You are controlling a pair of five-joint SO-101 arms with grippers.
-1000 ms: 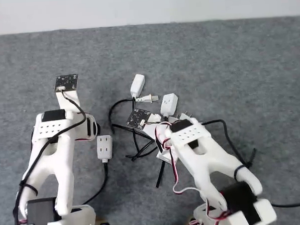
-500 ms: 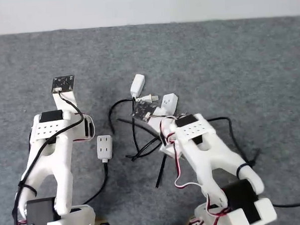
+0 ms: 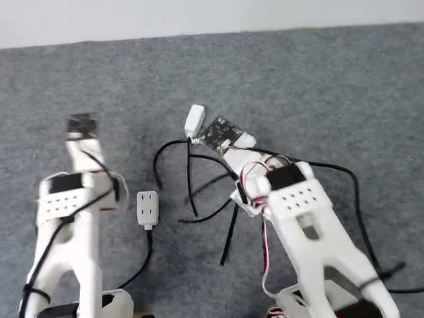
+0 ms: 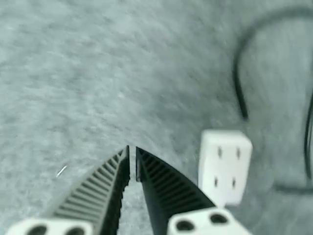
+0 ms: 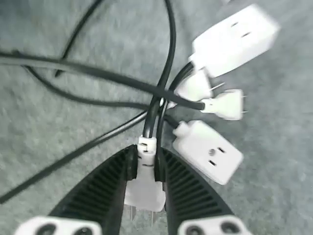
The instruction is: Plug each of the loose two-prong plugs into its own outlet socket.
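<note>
**Right arm.** The right gripper (image 5: 146, 152) is clamped on a white two-prong plug (image 5: 145, 188), jaws pressing its flanks. The prongs appear to point back toward the wrist, while its black cord (image 5: 155, 110) runs forward past the tips. Just ahead of the tips lie a small white socket (image 5: 209, 152) and a second loose plug (image 5: 226, 105). Farther out is a larger socket block (image 5: 237, 36), with cords crossing among them.

**Probable hazards.**
- (a) The prongs face away from every socket, so the plug would need turning before insertion.
- (b) Held by smooth flanks, it may twist or slip under a push.
- (c) The held cord is tangled with others, so a pull may drag the neighbouring plug and sockets askew.
- (d) An unbraced socket may slide on the surface (image 3: 350, 89).

**Left arm.** The left gripper (image 4: 132, 151), jaws almost together on nothing, hangs over bare surface. A four-slot socket (image 4: 225, 164) lies beside it and apart, so this gripper braces nothing.
</note>
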